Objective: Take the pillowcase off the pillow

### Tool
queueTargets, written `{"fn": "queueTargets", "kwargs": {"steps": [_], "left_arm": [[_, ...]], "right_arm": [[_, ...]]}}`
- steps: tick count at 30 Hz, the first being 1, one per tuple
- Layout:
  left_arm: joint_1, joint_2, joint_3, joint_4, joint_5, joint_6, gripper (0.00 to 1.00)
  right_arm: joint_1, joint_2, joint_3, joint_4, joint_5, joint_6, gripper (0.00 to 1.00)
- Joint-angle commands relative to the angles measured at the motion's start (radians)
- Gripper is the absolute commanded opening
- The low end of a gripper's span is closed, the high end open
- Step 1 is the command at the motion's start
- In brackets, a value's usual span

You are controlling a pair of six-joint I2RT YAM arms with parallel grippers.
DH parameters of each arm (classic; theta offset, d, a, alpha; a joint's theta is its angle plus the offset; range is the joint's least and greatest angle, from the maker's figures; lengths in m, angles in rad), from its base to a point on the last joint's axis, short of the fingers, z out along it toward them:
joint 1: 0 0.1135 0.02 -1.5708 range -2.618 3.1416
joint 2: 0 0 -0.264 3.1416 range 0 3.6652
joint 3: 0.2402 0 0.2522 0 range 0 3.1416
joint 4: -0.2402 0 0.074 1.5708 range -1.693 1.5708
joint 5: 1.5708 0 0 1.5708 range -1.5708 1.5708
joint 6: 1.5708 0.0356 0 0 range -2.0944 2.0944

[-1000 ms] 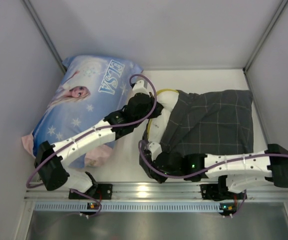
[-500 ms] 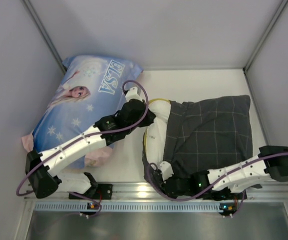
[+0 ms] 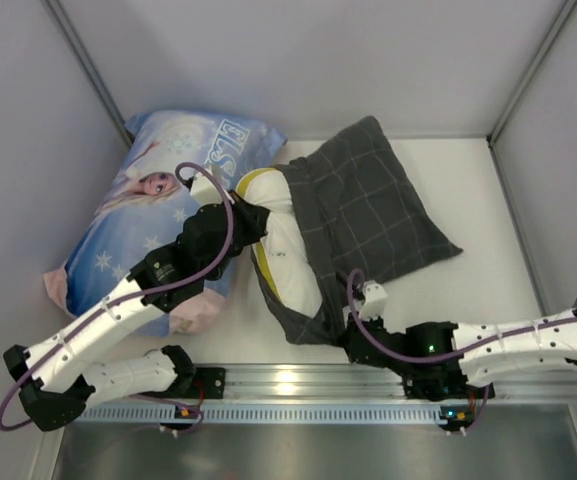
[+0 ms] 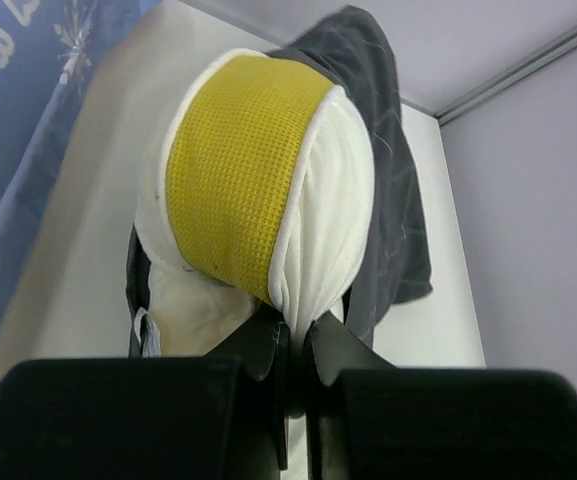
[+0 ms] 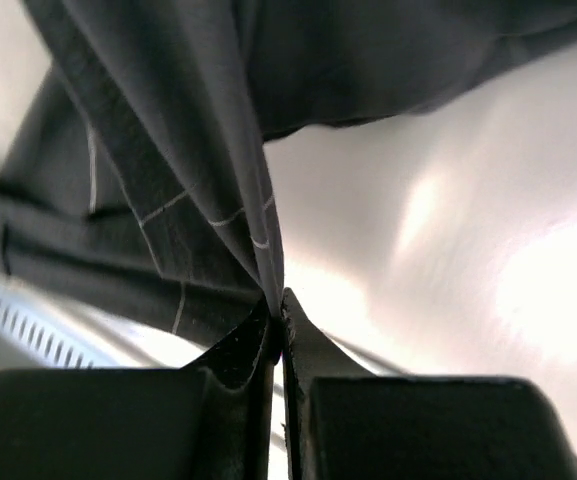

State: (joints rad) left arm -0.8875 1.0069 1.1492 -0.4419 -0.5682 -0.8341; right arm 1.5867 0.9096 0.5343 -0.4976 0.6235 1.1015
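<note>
The dark grey checked pillowcase (image 3: 368,205) lies slanted across the table's middle, still over most of the white pillow (image 3: 286,250). The pillow's bare end with a yellow band sticks out at the left. In the left wrist view my left gripper (image 4: 298,325) is shut on a fold of the white pillow (image 4: 323,240) beside the yellow band (image 4: 233,170); the pillowcase (image 4: 393,190) hangs behind it. My left gripper (image 3: 243,212) is at the pillow's far left end. My right gripper (image 3: 343,325) is shut on the pillowcase's near open edge (image 5: 208,190), pinched at its fingertips (image 5: 276,312).
A large blue ELSA-print pillow (image 3: 163,195) lies at the back left, under my left arm. A metal rail (image 3: 298,385) runs along the near edge. Grey walls close in the back and both sides.
My left gripper has moved left, my right gripper right, and the pillow has turned. Its bare end has come further out of the case, and the case's closed end has swung toward the back wall.
</note>
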Motion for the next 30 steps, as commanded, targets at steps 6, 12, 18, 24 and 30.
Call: {"fn": "queueTargets", "kwargs": {"steps": [6, 12, 18, 24, 30], "left_arm": [[0.022, -0.039, -0.028, 0.054, 0.057, 0.018, 0.00], [0.021, 0.007, -0.039, 0.012, 0.106, 0.039, 0.00], [0.019, 0.076, -0.013, 0.012, 0.093, 0.047, 0.00], [0.013, 0.127, -0.009, 0.077, 0.060, 0.018, 0.00], [0.002, 0.167, 0.021, 0.118, 0.062, 0.003, 0.00]], "right_arm": [[-0.422, 0.034, 0.210, -0.173, -0.082, -0.340, 0.00], [-0.619, 0.120, 0.282, -0.128, -0.306, -0.557, 0.42], [-0.588, -0.116, 0.197, -0.079, -0.577, -0.505, 0.77], [-0.588, -0.219, 0.227, -0.111, -0.689, -0.333, 0.97], [-0.588, -0.166, 0.112, -0.093, -0.567, -0.181, 0.95]]}}
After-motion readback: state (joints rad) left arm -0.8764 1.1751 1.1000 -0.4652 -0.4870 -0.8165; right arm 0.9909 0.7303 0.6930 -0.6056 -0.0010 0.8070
